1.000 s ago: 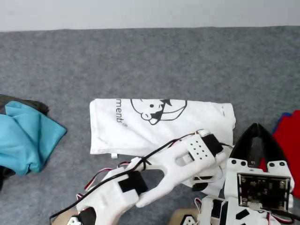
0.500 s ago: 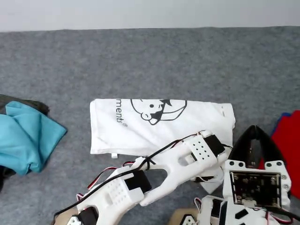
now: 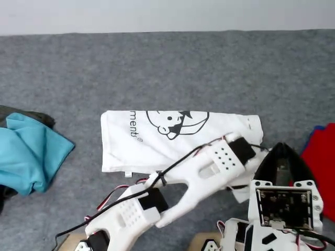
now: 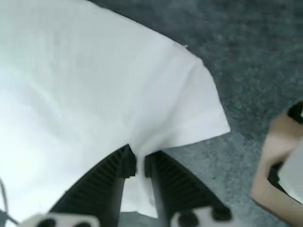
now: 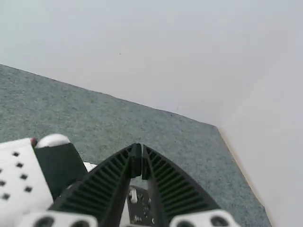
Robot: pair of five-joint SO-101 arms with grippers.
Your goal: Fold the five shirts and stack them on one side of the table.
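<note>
Pinching white shirt [image 4: 94, 85] edge, left jaws almost together; right jaws pressed together, near red cloth [image 3: 320, 167]

A folded white shirt [image 3: 172, 138] lies mid-table, a crumpled teal shirt [image 3: 29, 154] left, a red shirt [image 3: 322, 157] right.

The table [image 3: 209, 73] is covered in grey, felt-like fabric, matt and slightly fuzzy. The white shirt [image 3: 157, 141] is thin, smooth, matt cloth with soft creases. The teal shirt [image 3: 29, 154] and red shirt [image 3: 319, 157] look similarly soft. The left gripper [image 4: 139, 163] and right gripper [image 5: 137, 163] are ribbed matt black plastic, and the arm casing [image 3: 209, 172] is smooth white plastic.
</note>
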